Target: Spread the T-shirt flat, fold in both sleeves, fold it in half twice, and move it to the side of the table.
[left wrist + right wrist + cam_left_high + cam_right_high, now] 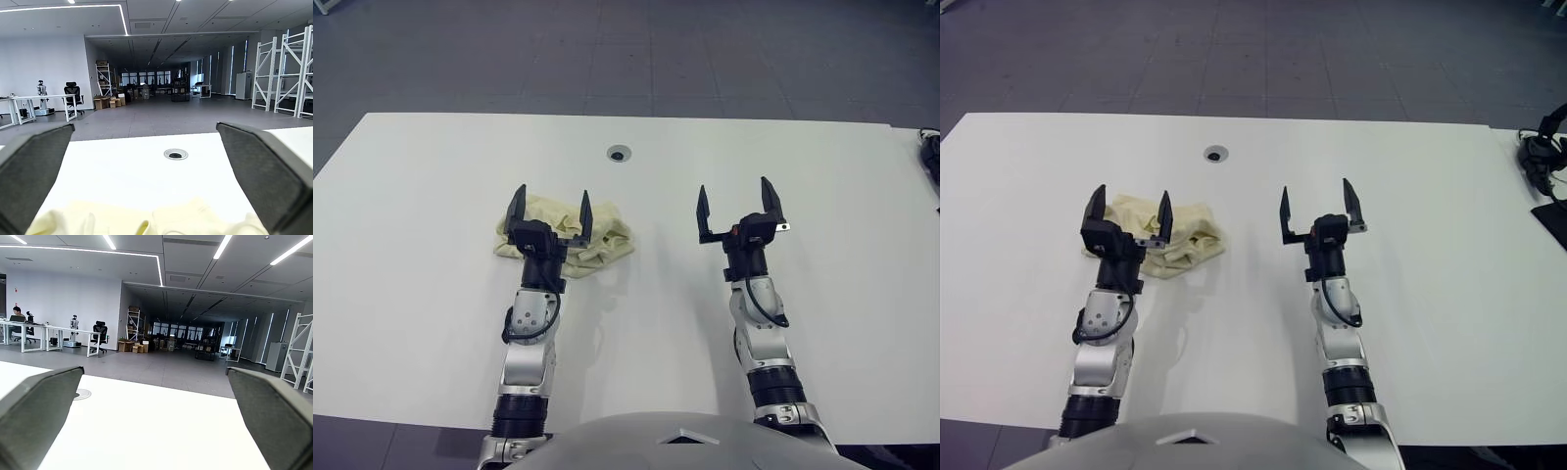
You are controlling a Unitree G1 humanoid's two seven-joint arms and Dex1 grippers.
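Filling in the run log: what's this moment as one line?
T-shirt: crumpled, unfolded | left gripper: open, over T-shirt | right gripper: open, above table, apart from T-shirt | stage: spreading not begun

The pale yellow T-shirt (610,241) sits crumpled in a small, rumpled heap, not spread out at all, folds bunched along its near edge. It's lying on the white table (421,186), left of centre, well in from every edge.

Cable port (619,153): round, set in the table (822,323) near its far edge, about midway along.
Black gear (1540,157): at the table's right edge, cables attached.
Floor (607,49): grey tiles beyond the far edge.
Racks (286,73): white, in the hall behind.
Office chair (72,95): black, beside a white desk (29,100).
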